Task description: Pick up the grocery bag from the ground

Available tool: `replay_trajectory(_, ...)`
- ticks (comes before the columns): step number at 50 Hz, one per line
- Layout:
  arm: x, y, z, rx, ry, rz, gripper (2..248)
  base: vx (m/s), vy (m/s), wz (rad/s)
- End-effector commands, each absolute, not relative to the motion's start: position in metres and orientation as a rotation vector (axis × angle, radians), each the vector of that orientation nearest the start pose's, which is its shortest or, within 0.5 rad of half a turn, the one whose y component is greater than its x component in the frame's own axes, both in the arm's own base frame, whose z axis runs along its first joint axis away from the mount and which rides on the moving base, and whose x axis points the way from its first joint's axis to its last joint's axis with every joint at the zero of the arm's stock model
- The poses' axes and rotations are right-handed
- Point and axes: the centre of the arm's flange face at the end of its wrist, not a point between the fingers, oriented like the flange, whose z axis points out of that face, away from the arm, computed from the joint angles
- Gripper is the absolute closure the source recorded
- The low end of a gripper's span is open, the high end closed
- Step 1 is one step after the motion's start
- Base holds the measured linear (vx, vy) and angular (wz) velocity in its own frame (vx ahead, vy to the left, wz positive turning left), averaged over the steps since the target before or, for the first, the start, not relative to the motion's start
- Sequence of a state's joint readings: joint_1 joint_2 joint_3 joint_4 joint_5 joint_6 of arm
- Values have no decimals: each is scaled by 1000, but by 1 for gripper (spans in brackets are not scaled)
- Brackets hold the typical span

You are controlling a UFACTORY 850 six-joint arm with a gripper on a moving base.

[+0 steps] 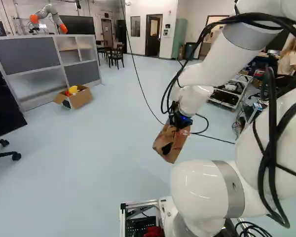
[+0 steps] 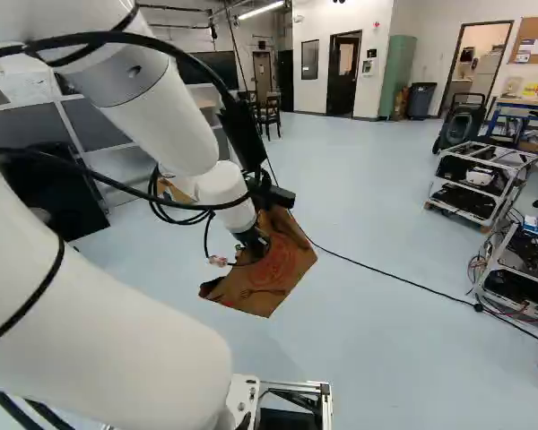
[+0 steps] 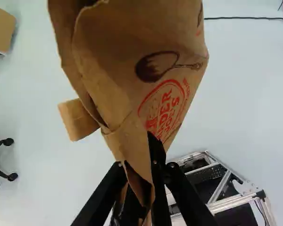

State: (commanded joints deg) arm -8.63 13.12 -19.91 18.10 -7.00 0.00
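the gripper (image 1: 180, 120) is closed on a pinch of the bag (image 2: 271, 273), with brown paper caught between its two fingers. the bag is up in the air above the floor (image 1: 113, 143), tilted, hanging from the gripper at the end of the white arm (image 1: 204, 64). in the wrist view it spreads out ahead of the fingers, creased and folded, narrow at the grip and wider farther off. a red round print and a dark spoon-like drawing show on its face, and a short flap (image 3: 78, 119) sticks out from one side.

loose black cords (image 1: 272, 128) run along the arm. at its foot the metal frame (image 3: 226, 202) of the base shows.

at the left of the left base view an open box (image 1: 80, 100) sits on the floor by a grey partition (image 1: 24, 51), with something yellow (image 1: 73, 90) in it. the foot of a wheeled chair (image 1: 14, 156) is nearer. another robot (image 1: 49, 11), white with orange ends, stands beyond the partition.

a thin black cable (image 2: 386, 279) crosses the floor past the bag. at the right of the right base view are two metal carts (image 2: 473, 193) loaded with gear, and farther back a dark bin (image 2: 420, 100) beside a green cabinet (image 2: 398, 72)
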Motion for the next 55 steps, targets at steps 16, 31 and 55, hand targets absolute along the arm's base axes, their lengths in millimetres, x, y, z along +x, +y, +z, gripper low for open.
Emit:
replay_trajectory(16,305,-41,384,-2922,627,-799,229,0,0,0)
replay_trajectory(31,303,-38,379,-2924,562,-932,229,0,0,0)
replay_trajectory(55,297,-31,372,-2889,411,-1206,229,0,0,0)
